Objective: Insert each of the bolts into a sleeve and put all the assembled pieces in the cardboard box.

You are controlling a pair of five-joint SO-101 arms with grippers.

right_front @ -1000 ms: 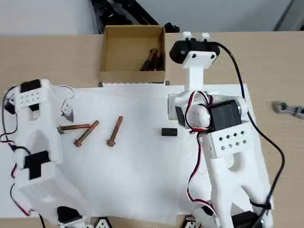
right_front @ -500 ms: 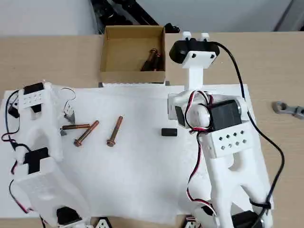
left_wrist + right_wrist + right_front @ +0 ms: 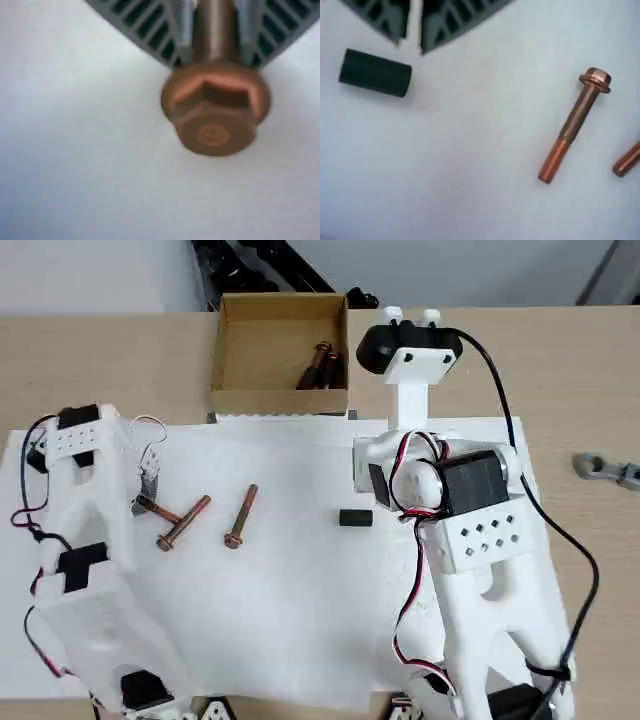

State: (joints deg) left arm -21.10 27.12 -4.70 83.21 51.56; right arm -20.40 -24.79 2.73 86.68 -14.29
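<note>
Pieces [image 3: 320, 365] sit in the cardboard box [image 3: 255, 355]. Left pincer [image 3: 214, 40] grips a bolt [image 3: 215, 115], right pincer [image 3: 415, 25] is closed and empty. Two loose bolts [image 3: 243, 515] and one sleeve [image 3: 355, 518] left.

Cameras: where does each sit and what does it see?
High view: above the table, looking down on both arms and the cardboard box.
Left wrist view: left arm, past the left gripper at its held bolt.
Right wrist view: right arm, past the right gripper at the sleeve.
Shared: high and right wrist both show the sleeve.
</note>
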